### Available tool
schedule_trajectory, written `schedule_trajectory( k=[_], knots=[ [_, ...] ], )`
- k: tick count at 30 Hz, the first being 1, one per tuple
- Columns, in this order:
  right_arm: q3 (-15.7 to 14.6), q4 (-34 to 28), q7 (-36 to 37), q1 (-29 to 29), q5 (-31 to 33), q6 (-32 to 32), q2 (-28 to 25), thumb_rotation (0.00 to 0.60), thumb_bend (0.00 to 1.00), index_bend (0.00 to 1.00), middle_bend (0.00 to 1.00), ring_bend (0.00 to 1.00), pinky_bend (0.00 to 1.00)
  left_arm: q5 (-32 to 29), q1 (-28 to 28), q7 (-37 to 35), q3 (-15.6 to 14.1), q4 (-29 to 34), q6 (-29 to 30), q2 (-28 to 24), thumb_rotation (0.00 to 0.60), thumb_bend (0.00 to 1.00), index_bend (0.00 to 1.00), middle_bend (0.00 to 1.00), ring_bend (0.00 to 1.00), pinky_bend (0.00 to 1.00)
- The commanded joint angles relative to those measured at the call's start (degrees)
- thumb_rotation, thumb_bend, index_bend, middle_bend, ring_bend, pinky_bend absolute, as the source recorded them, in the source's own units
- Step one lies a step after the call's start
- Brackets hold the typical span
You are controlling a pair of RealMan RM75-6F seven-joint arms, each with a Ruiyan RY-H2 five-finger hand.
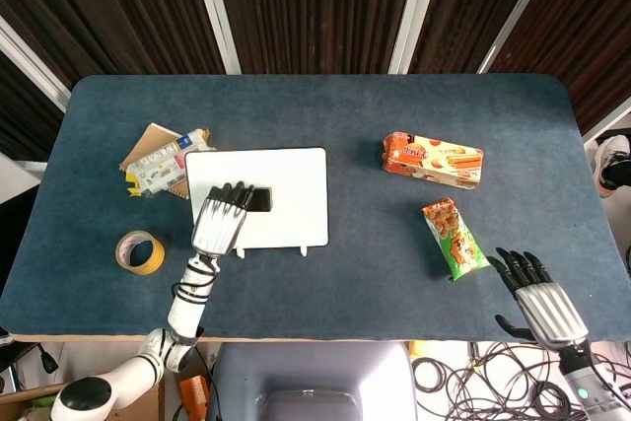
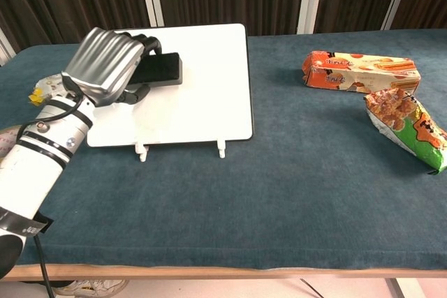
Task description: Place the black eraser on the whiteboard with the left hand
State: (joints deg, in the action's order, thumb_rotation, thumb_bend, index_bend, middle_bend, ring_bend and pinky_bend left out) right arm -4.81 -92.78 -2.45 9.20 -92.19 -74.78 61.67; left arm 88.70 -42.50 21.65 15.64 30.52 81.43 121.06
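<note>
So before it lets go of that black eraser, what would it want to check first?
1. Eraser held: ok, the left hand grips the black eraser.
2. Eraser over the whiteboard: ok, in both views it sits inside the board's upper left area.
3. Eraser resting on the board: cannot tell, contact is not clear from either view.
4. Landing spot free: ok, the board shows nothing else on it.
5. Right hand out of the way: ok, it is at the table's near right edge, fingers apart, holding nothing.
6. Tape roll clear of the arm: ok, it lies to the arm's left.
</note>
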Motion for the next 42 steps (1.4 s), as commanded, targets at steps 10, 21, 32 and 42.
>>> schedule_trajectory(
  k=[10,21,32,42],
  knots=[
    [0.0,0.0,0.4,0.1,-0.1,0.4,-0.2,0.6,0.2,0.0,0.0,0.0,0.0,-3.2,-0.1,3.2,-0.7,1.1,-2.5,-0.8,0.6,0.33,0.29,0.46,0.44,0.52],
    [0.1,-0.1,0.2,0.0,-0.1,0.4,-0.2,0.6,0.2,0.0,0.0,0.0,0.0,-4.3,0.3,4.4,-1.8,3.4,-2.3,-1.7,0.6,0.25,0.15,0.31,0.33,0.47],
    [0.3,-0.1,-0.3,-0.1,0.0,0.2,0.0,0.6,0.2,0.0,0.0,0.0,0.0,-3.9,2.0,7.3,-3.4,8.4,0.1,-4.0,0.6,0.23,0.1,0.22,0.21,0.41],
    [0.5,-0.1,-1.7,-1.7,-0.5,-2.8,0.3,0.6,0.2,0.0,0.0,0.0,0.0,0.9,15.9,10.5,-12.4,42.9,12.3,-25.7,0.6,0.23,0.02,0.17,0.11,0.26]
  ],
)
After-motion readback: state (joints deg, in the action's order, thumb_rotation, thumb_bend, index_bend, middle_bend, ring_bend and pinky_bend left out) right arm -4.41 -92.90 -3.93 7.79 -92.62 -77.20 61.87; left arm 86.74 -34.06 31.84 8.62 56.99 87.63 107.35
